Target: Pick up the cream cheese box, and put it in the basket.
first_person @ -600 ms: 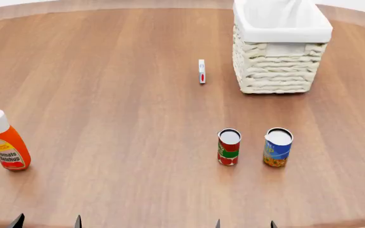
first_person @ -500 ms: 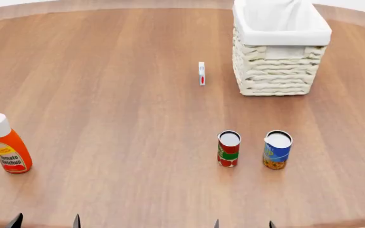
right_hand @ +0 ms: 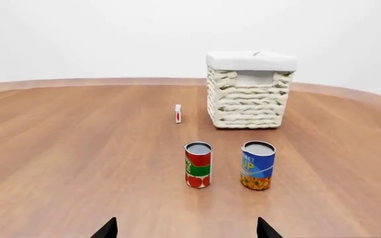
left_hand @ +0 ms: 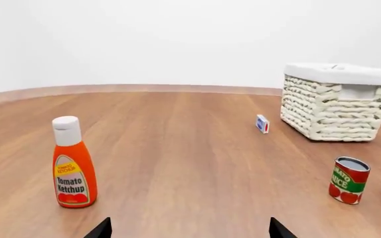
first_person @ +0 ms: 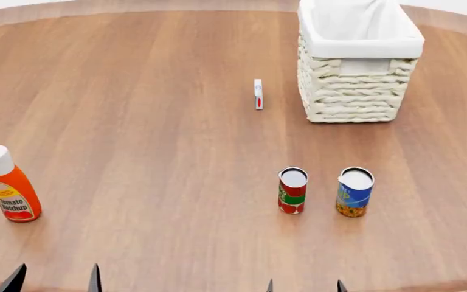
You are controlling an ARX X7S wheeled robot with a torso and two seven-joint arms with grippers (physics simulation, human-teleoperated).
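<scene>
The cream cheese box point(first_person: 258, 93) is a thin white box with a red and a blue mark, standing on edge on the wooden table just left of the basket point(first_person: 355, 91). It also shows in the left wrist view point(left_hand: 262, 124) and the right wrist view point(right_hand: 178, 113). The cream woven basket with its white liner shows in both wrist views too point(left_hand: 336, 111) point(right_hand: 249, 96). My left gripper point(first_person: 53, 281) and right gripper point(first_person: 304, 286) are open and empty at the near table edge, far from the box. Only their dark fingertips point(left_hand: 99, 230) point(right_hand: 106, 230) show.
A tomato ketchup bottle point(first_person: 10, 185) stands at the near left. A red-and-green can point(first_person: 292, 190) and a blue-and-yellow can point(first_person: 354, 191) stand side by side between my right gripper and the basket. The round table's rim point(first_person: 136, 5) curves across the back.
The fingertips of both grippers have risen slightly into the head view. The view shifted a little at first, then held still. Nothing on the table moved.
</scene>
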